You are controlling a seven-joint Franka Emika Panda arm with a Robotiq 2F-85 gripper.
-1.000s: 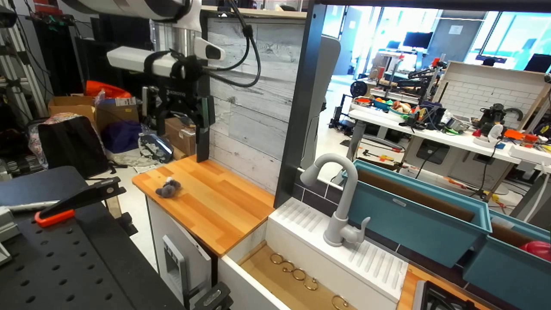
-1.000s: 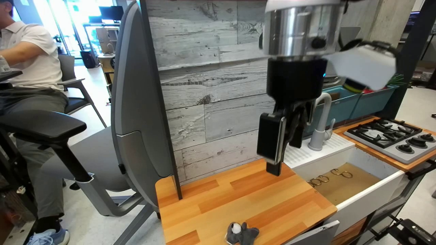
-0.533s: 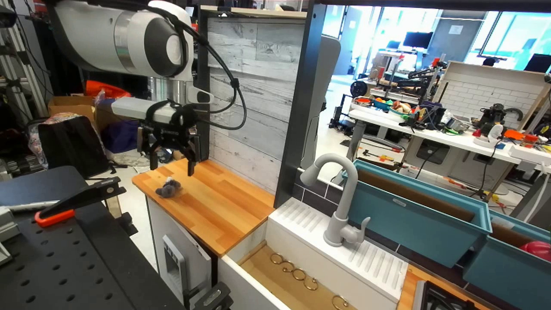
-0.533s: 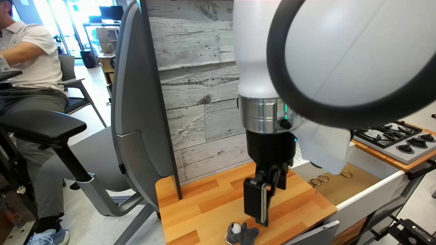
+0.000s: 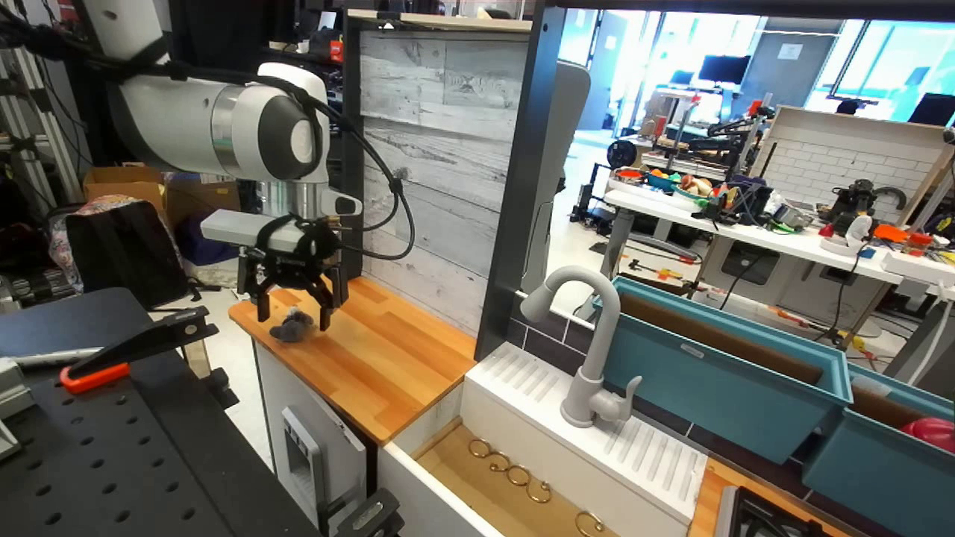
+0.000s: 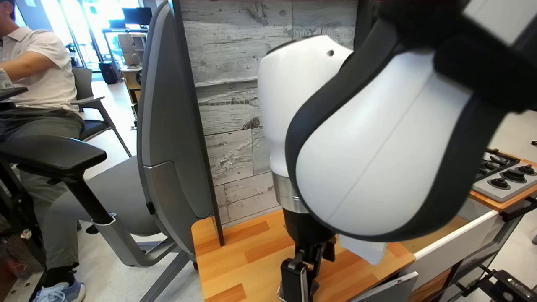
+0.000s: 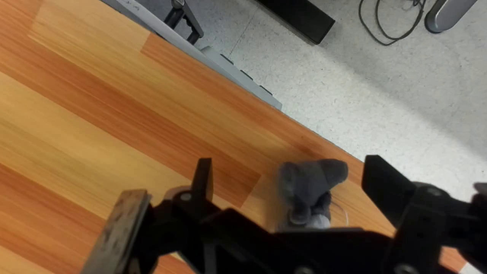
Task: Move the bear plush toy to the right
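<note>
The bear plush toy (image 7: 309, 182), dark grey with a paler end, is seen lying on the desk (image 5: 395, 350), just beside the edge opposite the plank-faced panel (image 5: 440, 171) and near the corner well apart from the sink (image 5: 418, 485). The gripper (image 5: 293, 322) is positioned over it, pointed downward. The fingers (image 7: 203, 179) are spread wide and released, one on either side of the toy in the wrist view; a gap is left on both sides, the narrower one towards that desk edge. The toy's paler end is partly covered by the gripper's body. The fingers are held a few centimetres above the desk. In an exterior view most of the toy is hidden behind one finger. The desk's far edge is met by the sink, and on the white ledge (image 5: 515, 369) behind it the grey faucet (image 5: 600, 350) is mounted. A turquoise planter (image 5: 716, 380) is placed behind the faucet.
</note>
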